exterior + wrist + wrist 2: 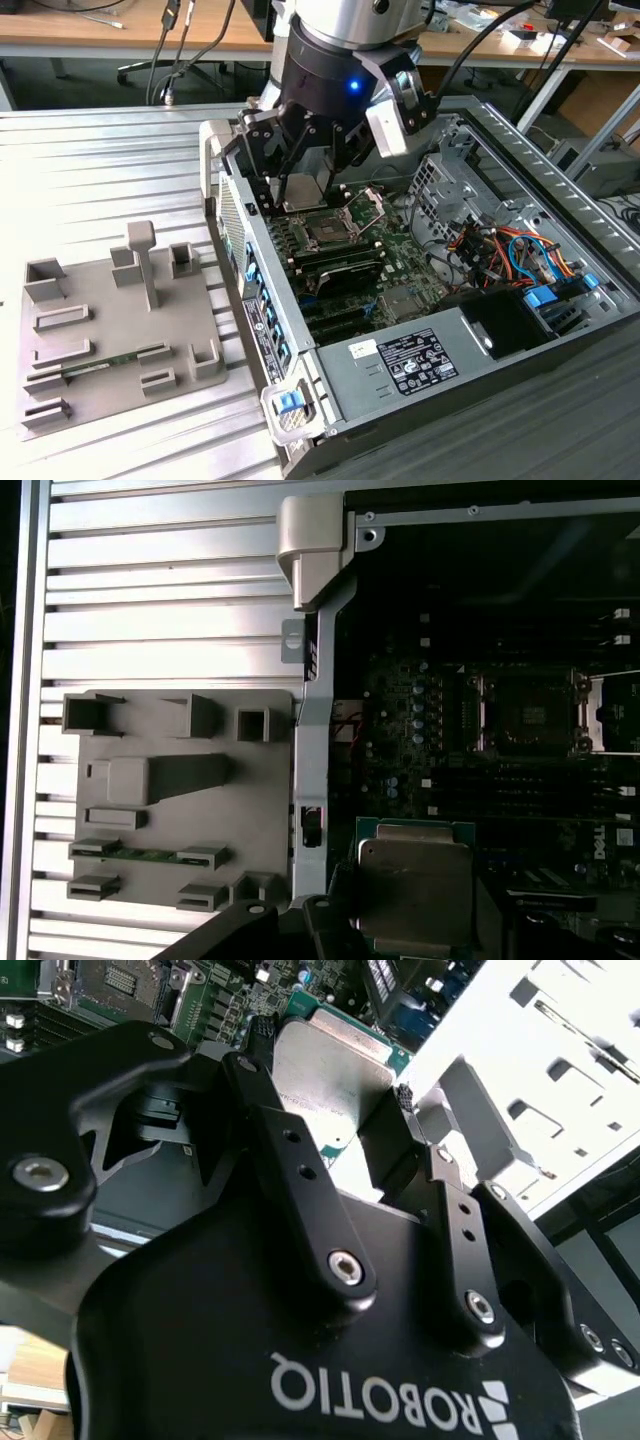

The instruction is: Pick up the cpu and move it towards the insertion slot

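cpu (415, 885) sits clenched in your pincer (335, 1080), lifted over the open case; you haven't reached the insertion slot (328, 229) yet.

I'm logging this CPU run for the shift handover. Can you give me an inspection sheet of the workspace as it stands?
Surface: ribbed metal table, carrying a grey fixture tray.
Job's things: cpu held above the motherboard, clear of the insertion slot, whose retention plate stands open.
Clutter: memory stick in the tray.
Grippers: gripper shut on the cpu's edges.
Cables: coloured bundle inside the computer case.
Surroundings: wooden desks behind.
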`<state>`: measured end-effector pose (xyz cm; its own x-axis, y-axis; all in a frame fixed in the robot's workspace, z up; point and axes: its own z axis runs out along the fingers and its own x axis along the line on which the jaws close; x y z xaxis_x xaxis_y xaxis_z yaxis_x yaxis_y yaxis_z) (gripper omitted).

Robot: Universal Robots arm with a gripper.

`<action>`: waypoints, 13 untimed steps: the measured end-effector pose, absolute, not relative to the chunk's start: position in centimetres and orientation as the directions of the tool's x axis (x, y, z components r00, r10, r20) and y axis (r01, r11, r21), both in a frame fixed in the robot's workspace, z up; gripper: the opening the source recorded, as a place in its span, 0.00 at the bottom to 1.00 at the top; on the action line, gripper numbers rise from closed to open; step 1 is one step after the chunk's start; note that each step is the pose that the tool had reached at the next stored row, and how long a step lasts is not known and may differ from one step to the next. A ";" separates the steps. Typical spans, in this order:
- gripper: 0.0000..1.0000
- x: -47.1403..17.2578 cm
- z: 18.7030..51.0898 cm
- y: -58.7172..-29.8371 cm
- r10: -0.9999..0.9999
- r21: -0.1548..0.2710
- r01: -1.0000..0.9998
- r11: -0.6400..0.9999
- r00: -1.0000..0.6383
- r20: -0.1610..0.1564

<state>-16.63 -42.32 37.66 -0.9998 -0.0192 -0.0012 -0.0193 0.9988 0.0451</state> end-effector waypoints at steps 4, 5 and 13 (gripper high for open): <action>0.55 -16.2 37.7 -42.3 -0.019 0.045 -0.019 0.999 -1.000 -0.001; 0.55 -16.1 37.7 -42.3 -0.019 0.045 -0.019 0.999 -1.000 -0.001; 0.55 -15.1 37.7 -42.3 -0.019 0.045 -0.019 0.999 -1.000 -0.001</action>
<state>-15.07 -42.32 37.66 -0.9998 -0.0192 -0.0013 -0.0192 0.9988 0.0452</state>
